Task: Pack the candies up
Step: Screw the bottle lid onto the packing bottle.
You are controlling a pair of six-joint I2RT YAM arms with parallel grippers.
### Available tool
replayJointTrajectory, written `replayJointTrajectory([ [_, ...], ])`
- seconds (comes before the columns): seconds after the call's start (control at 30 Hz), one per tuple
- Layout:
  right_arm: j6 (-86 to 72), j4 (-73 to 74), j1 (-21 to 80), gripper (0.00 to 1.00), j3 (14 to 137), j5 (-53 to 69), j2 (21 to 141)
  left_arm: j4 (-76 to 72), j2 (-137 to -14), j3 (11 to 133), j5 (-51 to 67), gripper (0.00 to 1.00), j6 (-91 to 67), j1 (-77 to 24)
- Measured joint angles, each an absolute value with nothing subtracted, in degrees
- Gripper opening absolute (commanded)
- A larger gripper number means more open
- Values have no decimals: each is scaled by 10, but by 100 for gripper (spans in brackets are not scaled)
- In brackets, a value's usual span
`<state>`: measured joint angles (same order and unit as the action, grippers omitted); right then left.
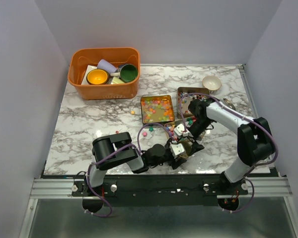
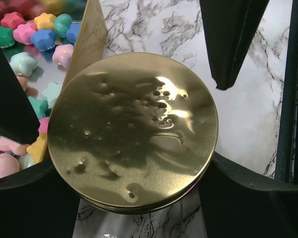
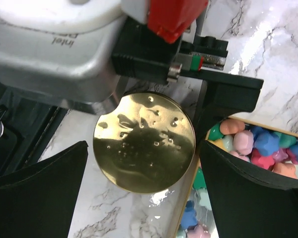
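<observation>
A gold round lid (image 2: 134, 129) sits between the pads of my left gripper (image 2: 131, 163), which touch its rim on both sides. It also shows in the right wrist view (image 3: 144, 141), where my right gripper (image 3: 144, 148) is open and straddles it from above with small gaps. Both grippers meet at the table's front centre: the left (image 1: 180, 148), the right (image 1: 191, 136). Candies (image 2: 30, 34) lie in a gold square tin (image 2: 89, 39) just beside the lid, and also show in the right wrist view (image 3: 248, 144). Another square tin (image 1: 157, 100) holds pastel candies (image 1: 156, 110).
Loose candies (image 1: 150, 131) lie on the marble in front of the tins. A second open tin (image 1: 185, 92) and a small beige bowl (image 1: 211, 83) stand at the back right. An orange basket (image 1: 104, 89) with cups is at the back left.
</observation>
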<state>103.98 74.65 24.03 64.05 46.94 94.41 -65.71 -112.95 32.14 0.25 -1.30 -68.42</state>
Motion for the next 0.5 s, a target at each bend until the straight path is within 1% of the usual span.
replayJointTrajectory([
  [0.3,1048,748,251,100,655,463,973,-656,-1129,322,0,0,-13,-684],
  [0.5,1064,723,250,100,616,444,947,-654,-1129,323,1,0,-17,-683],
])
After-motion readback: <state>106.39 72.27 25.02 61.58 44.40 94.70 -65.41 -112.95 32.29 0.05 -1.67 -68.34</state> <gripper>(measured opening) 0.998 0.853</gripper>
